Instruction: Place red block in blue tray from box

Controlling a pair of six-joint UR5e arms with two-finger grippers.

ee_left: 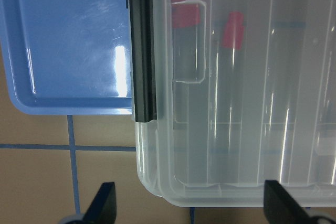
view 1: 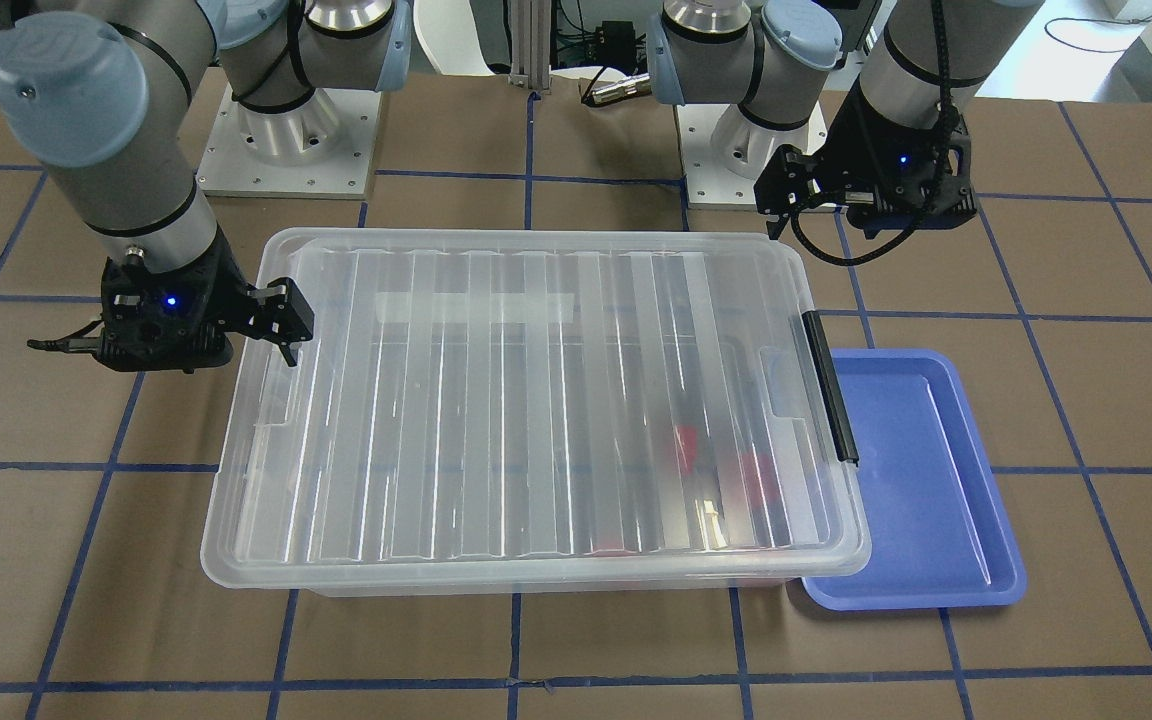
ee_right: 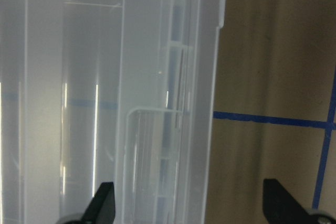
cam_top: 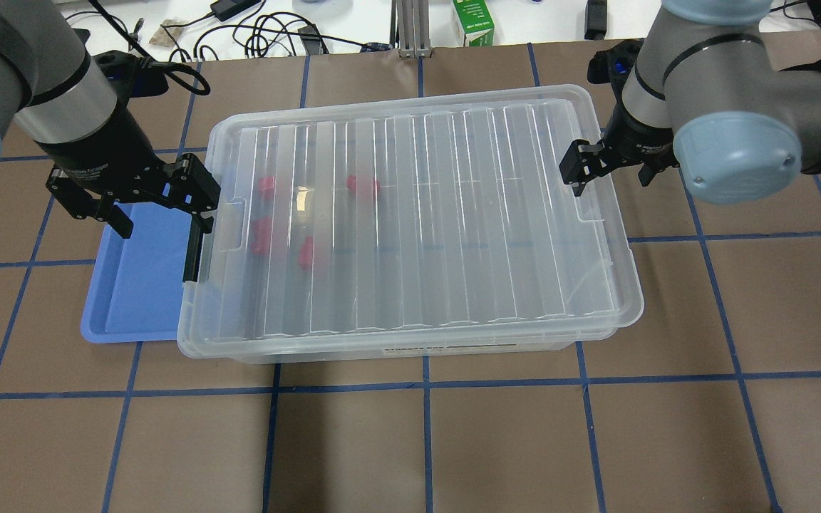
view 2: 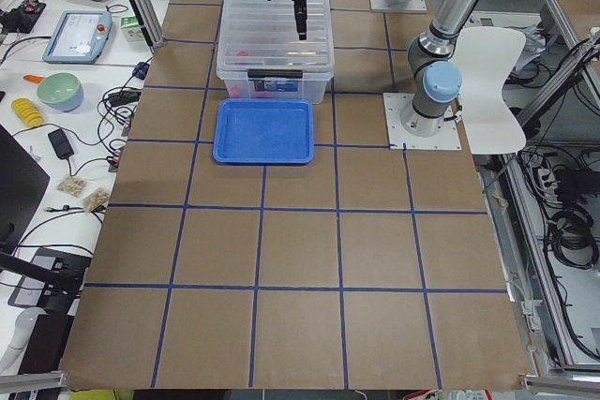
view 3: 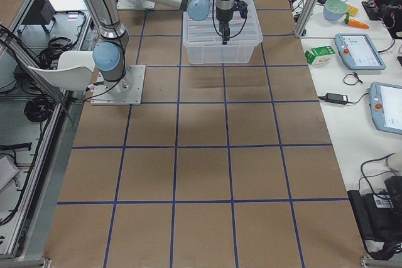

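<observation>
The box (cam_top: pixel 410 228) is a clear bin with its ribbed lid on. Several red pieces show blurred through the lid near its left end, among them one (cam_top: pixel 266 187) and another (cam_top: pixel 363 186); I cannot tell which is the red block. The blue tray (cam_top: pixel 140 285) lies empty against the box's clip-handle end (cam_top: pixel 193 249). My left gripper (cam_top: pixel 161 217) is open above that handle end and the tray's far part; its wrist view shows the handle (ee_left: pixel 142 51). My right gripper (cam_top: pixel 610 174) is open and empty over the box's opposite rim.
The brown table carries a blue tape grid. A green carton (cam_top: pixel 472 21) and cables (cam_top: pixel 268 32) lie beyond the far edge. The arm bases (view 1: pixel 286 130) stand on the robot's side of the box.
</observation>
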